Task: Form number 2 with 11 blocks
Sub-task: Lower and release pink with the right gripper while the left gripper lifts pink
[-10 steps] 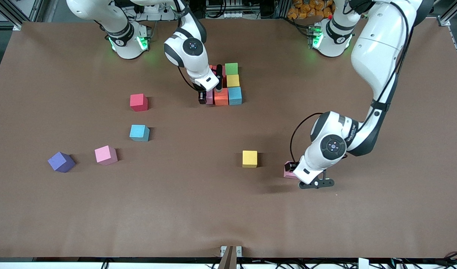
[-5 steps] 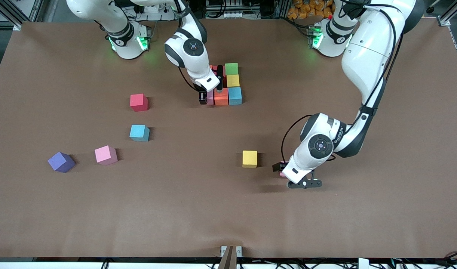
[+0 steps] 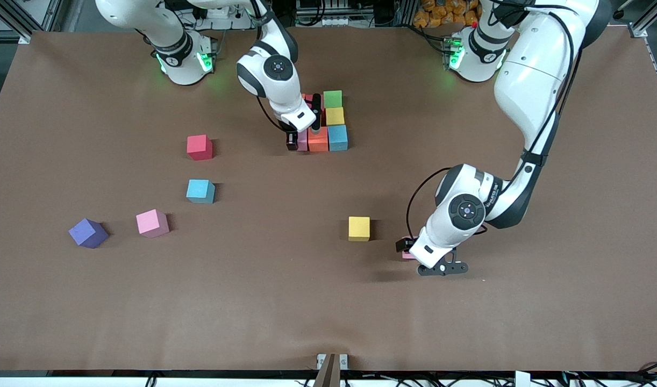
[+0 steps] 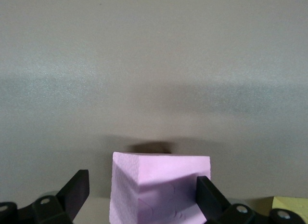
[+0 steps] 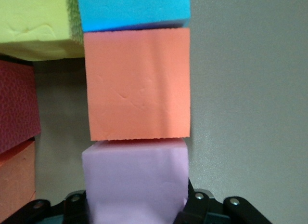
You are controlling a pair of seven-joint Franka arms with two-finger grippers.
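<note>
Near the robots' bases, touching blocks form part of the number 2 (image 3: 328, 126): green (image 3: 333, 98), yellow (image 3: 335, 115), light blue (image 3: 337, 137) and orange (image 3: 318, 138), with a red one (image 3: 307, 98) mostly hidden by the arm. My right gripper (image 3: 300, 140) is shut on a pink block (image 5: 134, 180), which rests against the orange block (image 5: 137, 84) at the row's end. My left gripper (image 3: 412, 250) is low and open around another pink block (image 4: 161, 188). That block sits skewed between the fingers (image 4: 77, 192).
Loose blocks lie nearer the front camera. A yellow one (image 3: 359, 228) sits beside my left gripper. Toward the right arm's end of the table are red (image 3: 199, 147), light blue (image 3: 200, 191), pink (image 3: 152, 223) and a purple cube (image 3: 87, 233).
My left hand swung toward the yellow block and part way back, and now covers more of the pink block. The right arm has not moved.
</note>
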